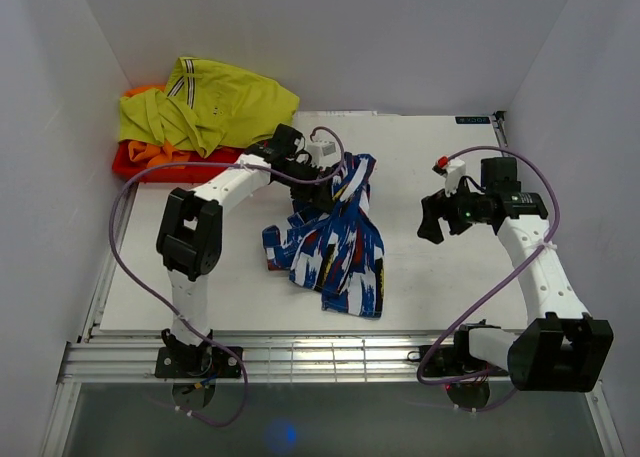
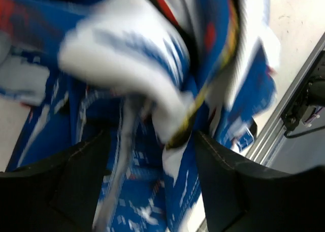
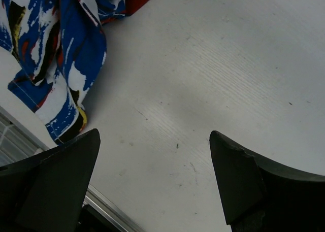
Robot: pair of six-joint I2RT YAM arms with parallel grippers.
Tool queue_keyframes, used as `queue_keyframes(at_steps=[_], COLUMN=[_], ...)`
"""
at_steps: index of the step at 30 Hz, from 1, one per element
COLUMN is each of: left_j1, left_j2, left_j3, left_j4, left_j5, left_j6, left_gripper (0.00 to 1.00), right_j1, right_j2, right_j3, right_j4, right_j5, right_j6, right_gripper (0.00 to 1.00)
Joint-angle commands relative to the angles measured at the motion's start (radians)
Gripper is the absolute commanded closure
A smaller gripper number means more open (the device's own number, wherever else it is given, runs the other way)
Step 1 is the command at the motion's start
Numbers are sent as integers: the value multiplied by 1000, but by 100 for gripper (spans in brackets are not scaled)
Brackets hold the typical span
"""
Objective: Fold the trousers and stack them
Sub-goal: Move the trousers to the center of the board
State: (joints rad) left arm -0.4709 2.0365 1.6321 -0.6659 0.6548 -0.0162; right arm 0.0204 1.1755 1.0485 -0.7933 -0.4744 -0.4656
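Light, limp and bunch-prone, the trousers (image 1: pixel 335 239) are under the opening left pincer (image 2: pixel 152 158); the right pincer (image 3: pixel 155 184), wide and empty, would best take a free hem.

The trousers (image 1: pixel 335 242) are royal blue, blotched with white, red and black, with small flecks of yellow. One garment (image 1: pixel 215 107) is plain yellow-green with dark stripes; another garment (image 1: pixel 150 155) is orange. The table (image 1: pixel 440 277) is white. The left arm (image 1: pixel 225 187) and right arm (image 1: pixel 545 272) are white with black joints.
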Motion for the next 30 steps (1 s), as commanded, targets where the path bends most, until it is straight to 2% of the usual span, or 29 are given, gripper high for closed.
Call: queue_keyframes(at_steps=[1,6,10,12,17,23,27,30], left_j1=[20,152,213,216,216,216,213,207], left_j2=[-240,-369,-459,-513,-648,-682,-674,-667], left_j3=[-32,-86,-188,-259,-516,-640,-692,-719], left_j4=[-30,-98,-161,-152,-80,5,45,77], left_j5=[-26,-9,-38,-84,-139,-170,-164,-153], left_j6=[85,133,189,219,223,174,156,139], left_gripper=[22,18,17,16,16,15,14,12], right_j1=[33,130,223,275,349,414,446,447], right_j2=[9,133,210,240,294,387,453,496], right_j3=[-45,-65,-56,-54,-65,-38,-19,8], right_j4=[73,146,242,289,365,404,416,419], right_j5=[-134,-282,-319,-311,-274,-228,-192,-173], right_j6=[128,249,370,418,519,590,605,610], right_gripper=[7,7,4,2,10,10,0,22])
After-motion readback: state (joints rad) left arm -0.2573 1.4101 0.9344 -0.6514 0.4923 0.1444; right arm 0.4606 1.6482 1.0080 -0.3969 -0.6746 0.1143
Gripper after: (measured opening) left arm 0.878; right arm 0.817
